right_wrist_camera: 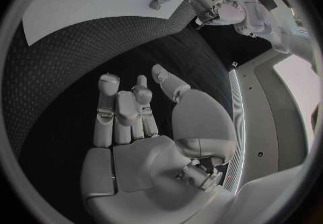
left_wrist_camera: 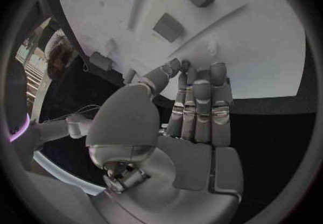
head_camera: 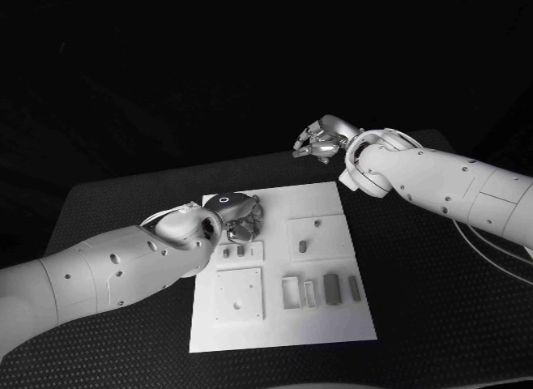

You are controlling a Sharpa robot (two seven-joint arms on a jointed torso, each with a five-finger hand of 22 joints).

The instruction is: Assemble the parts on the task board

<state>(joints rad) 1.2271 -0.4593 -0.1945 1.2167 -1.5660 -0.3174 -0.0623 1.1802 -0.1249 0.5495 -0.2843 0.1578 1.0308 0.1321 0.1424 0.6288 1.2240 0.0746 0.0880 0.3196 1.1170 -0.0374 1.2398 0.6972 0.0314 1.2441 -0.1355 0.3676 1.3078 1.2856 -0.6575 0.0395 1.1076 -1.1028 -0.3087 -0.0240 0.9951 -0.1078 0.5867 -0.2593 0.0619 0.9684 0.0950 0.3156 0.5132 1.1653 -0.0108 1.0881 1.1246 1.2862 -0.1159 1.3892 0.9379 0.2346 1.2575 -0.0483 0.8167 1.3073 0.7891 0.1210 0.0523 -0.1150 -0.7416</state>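
1. The left hand (head_camera: 235, 215) has fingers (left_wrist_camera: 202, 95) held together, holding nothing, over the board's (head_camera: 325, 324) far corner.
2. The right hand (head_camera: 322, 139) is loosely curled, empty, beyond the board.
3. The small parts (head_camera: 332, 288) lie on the board; they look hard and light, so pinch their sides.

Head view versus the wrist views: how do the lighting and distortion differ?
Head view: the task board is bright against a dark table and black surroundings, with straight edges. Left wrist view: fisheye bends the board's edges, and the left hand reflects soft light. Right wrist view: circular, dark-framed, with the right hand evenly lit over the table.
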